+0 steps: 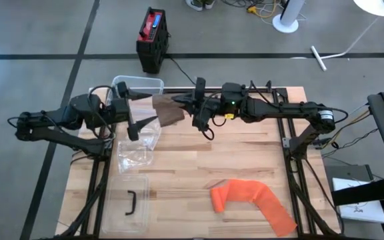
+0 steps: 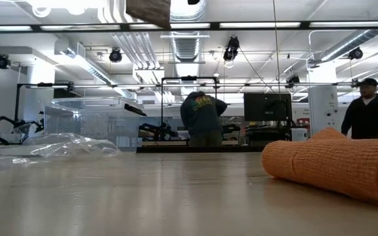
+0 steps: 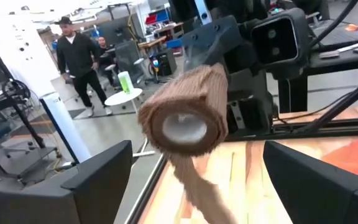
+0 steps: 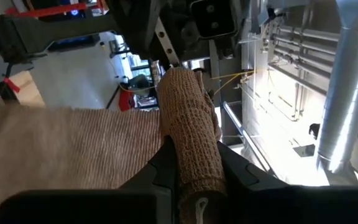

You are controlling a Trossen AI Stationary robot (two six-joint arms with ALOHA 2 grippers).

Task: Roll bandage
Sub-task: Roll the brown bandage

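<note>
Right gripper (image 4: 194, 163) jaws clamped on the brown bandage roll (image 4: 188, 130); left gripper (image 1: 133, 115) jaws wide apart beside it, above the worktop (image 1: 245, 160).

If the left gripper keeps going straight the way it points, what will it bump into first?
Most likely the brown bandage roll, which sits straight ahead between the open fingers of the left gripper. The right gripper holds that roll, so it would come next. How much gap is left is hard to judge.

Robotics lab: exposed ceiling ducts (image 2: 188, 40), monitor (image 2: 266, 107), equipment racks (image 2: 189, 105), people (image 2: 367, 111) standing among workstations.
</note>
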